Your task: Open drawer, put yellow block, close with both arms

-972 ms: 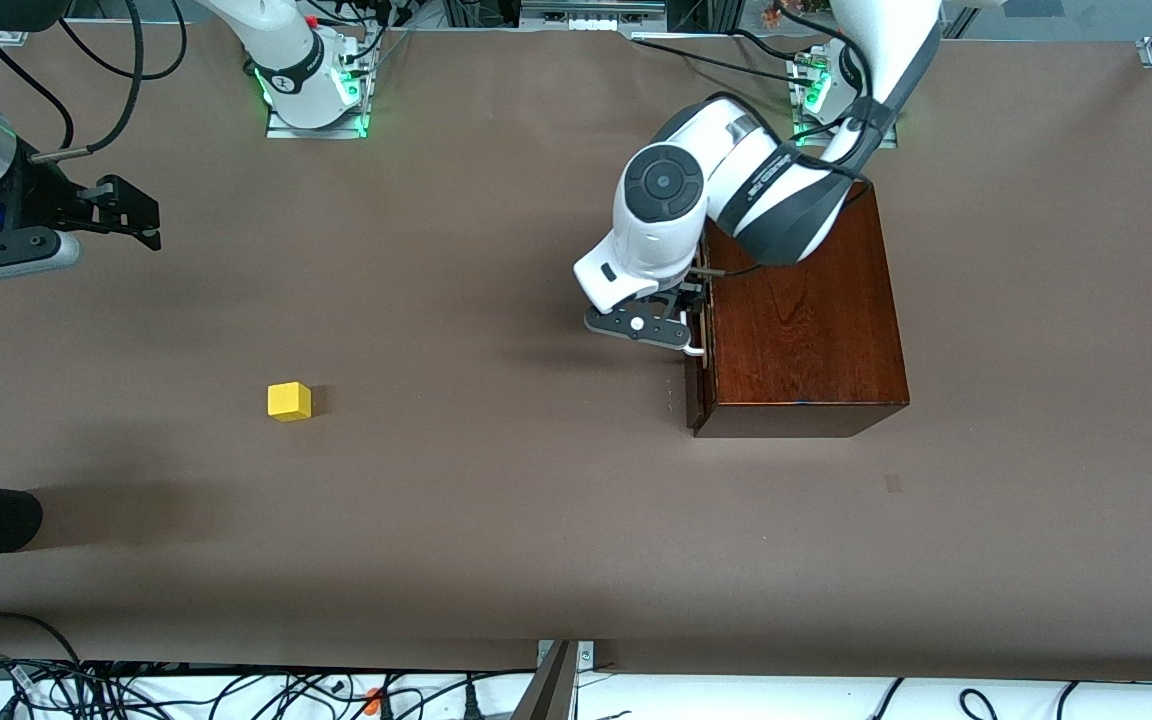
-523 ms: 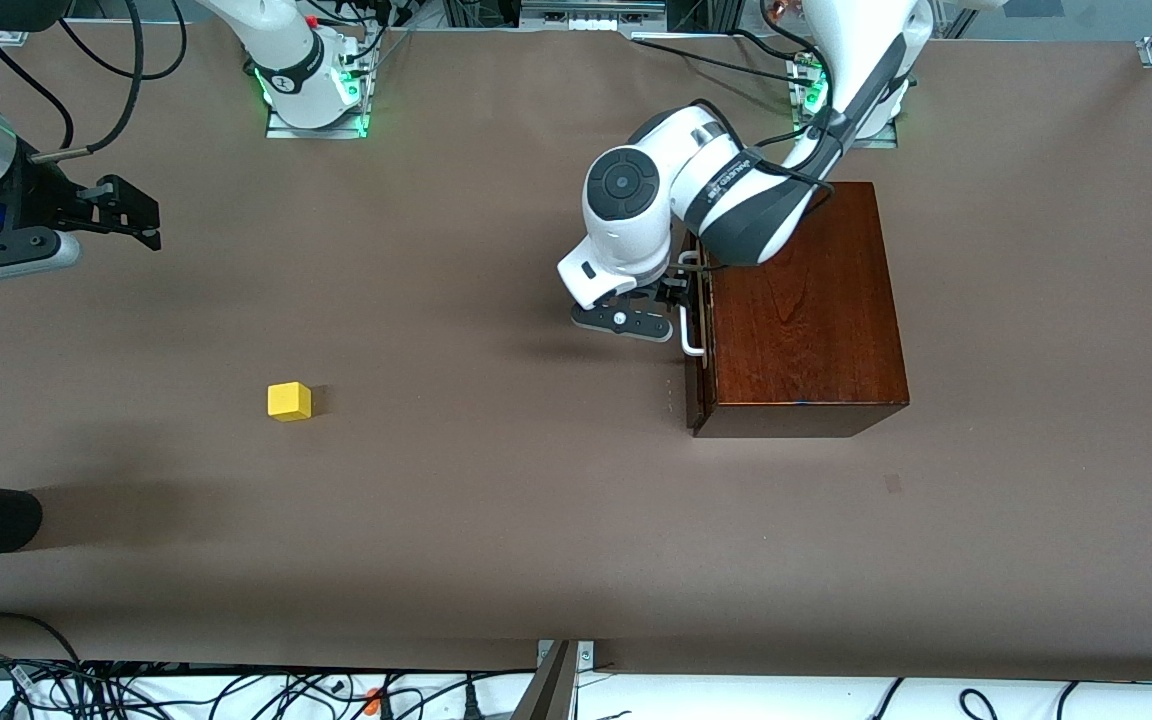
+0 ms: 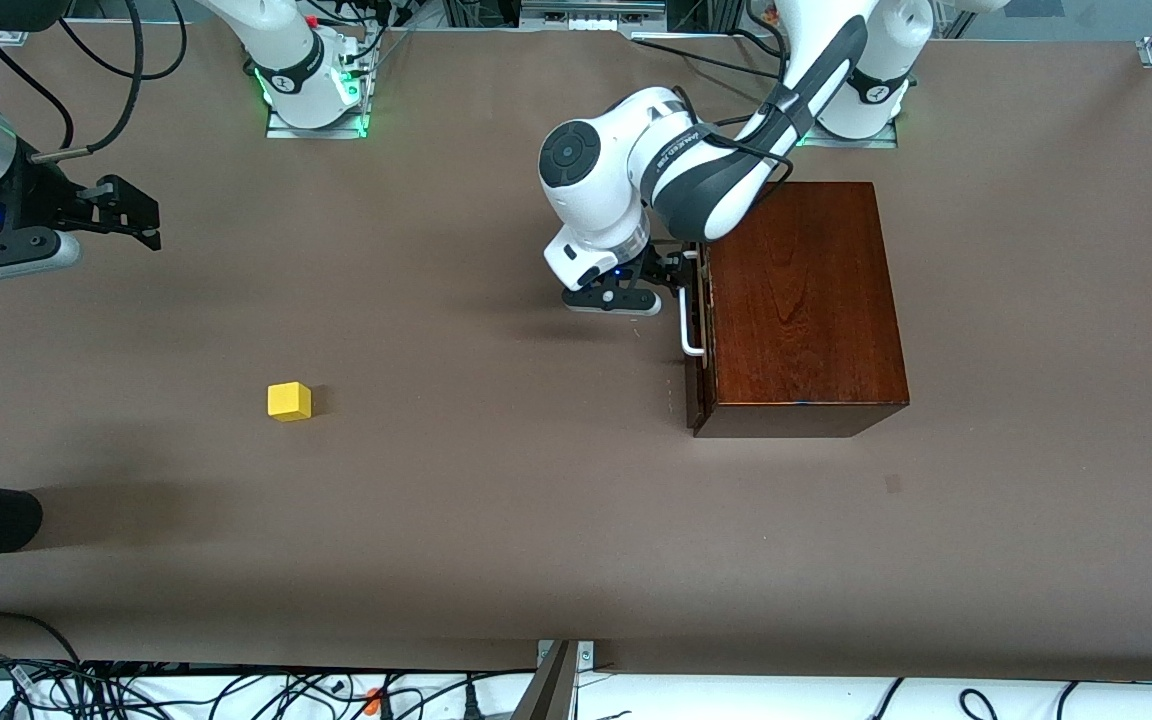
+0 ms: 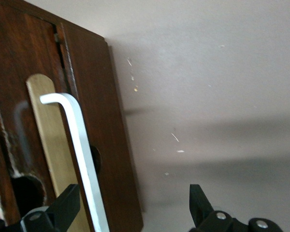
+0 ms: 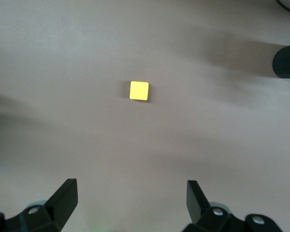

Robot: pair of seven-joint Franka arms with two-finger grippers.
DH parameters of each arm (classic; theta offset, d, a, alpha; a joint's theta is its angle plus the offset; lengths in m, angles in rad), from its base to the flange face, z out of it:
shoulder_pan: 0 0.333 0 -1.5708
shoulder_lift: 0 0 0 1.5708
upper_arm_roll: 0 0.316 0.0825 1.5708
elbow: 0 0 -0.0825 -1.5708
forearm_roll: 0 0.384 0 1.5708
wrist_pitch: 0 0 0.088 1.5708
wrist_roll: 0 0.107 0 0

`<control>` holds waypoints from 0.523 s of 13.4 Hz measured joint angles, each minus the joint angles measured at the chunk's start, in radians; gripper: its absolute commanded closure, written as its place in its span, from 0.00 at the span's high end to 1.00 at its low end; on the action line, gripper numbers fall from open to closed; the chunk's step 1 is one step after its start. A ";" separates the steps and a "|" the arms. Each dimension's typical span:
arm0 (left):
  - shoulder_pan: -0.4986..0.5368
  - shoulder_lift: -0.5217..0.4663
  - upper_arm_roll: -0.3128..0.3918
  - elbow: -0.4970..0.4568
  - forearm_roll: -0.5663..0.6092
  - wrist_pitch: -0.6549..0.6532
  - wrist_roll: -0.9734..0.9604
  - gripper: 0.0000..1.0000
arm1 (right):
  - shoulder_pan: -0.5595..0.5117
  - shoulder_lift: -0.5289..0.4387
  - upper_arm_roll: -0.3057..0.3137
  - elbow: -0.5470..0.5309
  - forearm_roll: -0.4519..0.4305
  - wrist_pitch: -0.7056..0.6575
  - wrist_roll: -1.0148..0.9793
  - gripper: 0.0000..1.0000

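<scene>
The drawer [image 3: 693, 330] sits in its dark reddish-brown wooden box [image 3: 804, 300], which stands on the brown table [image 3: 496, 500] toward the left arm's end. It looks shut or almost shut, its front about level with the box's front. On this front is the white U-shaped handle [image 3: 688, 320] (in the left wrist view it stands on a pale strip of wood).

The left arm [image 3: 676, 170] reaches down in front of the drawer. The left gripper [image 3: 674, 280] is at the handle's end that is farther from the front camera, and its jaws are open, one finger [image 4: 63, 210] close beside the bar and the other finger well apart from it.

The right gripper [image 3: 121, 215] hangs over the table toward the right arm's end, well apart from the box, and this arm waits with the jaws spread open.

The yellow block [image 3: 289, 401] lies on the table, well apart from the box toward the right arm's end, and a little nearer to the front camera than the drawer handle.
</scene>
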 measured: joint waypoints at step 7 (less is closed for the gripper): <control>0.015 0.033 0.007 -0.003 0.020 0.007 -0.002 1.00 | 0.000 0.000 0.000 0.000 0.000 0.000 0.000 1.00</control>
